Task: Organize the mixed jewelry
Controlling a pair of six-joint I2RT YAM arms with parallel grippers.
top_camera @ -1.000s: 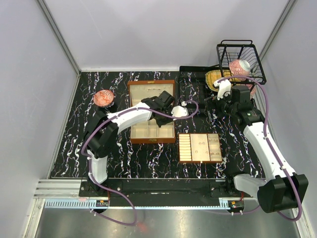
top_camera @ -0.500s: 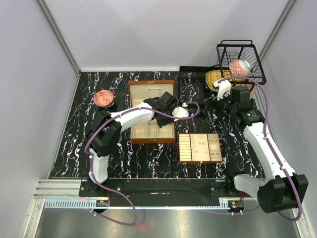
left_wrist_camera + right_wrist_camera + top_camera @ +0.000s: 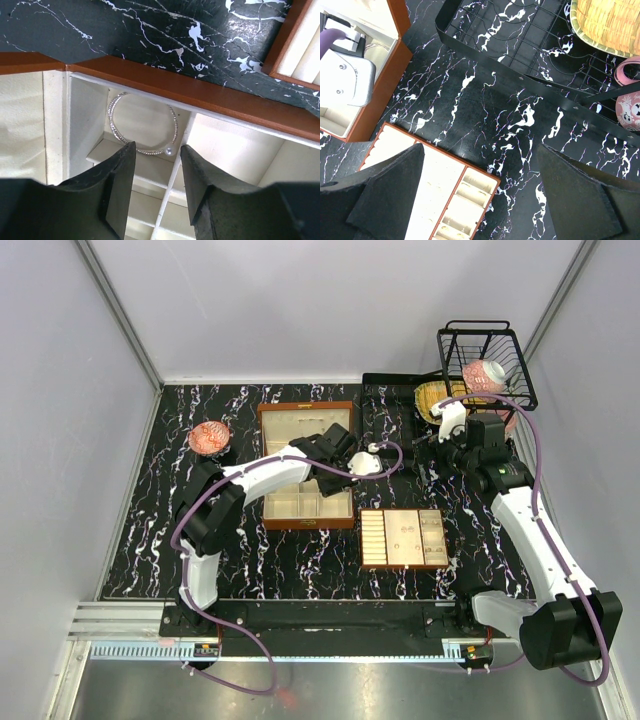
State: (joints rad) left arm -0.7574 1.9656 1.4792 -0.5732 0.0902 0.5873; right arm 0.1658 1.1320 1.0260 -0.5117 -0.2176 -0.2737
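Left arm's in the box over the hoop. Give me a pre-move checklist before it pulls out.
1. Silver hoop lying inside a compartment of the box: ok.
2. Left gripper jaws apart, not clamped on the hoop: ok.
3. Left fingertips clear of the hoop's near edge: cannot tell; they sit right beside it.
4. Right gripper open, empty, away from the box: ok.
5. Cream tray unobstructed: ok.

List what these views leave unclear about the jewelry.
Hoop: top view, hidden under the left arm.
Tray contents: top view, too small; right wrist view, cut off by the bottom edge and the right pincer.
Box near cells: left wrist view, covered by the left pincer.
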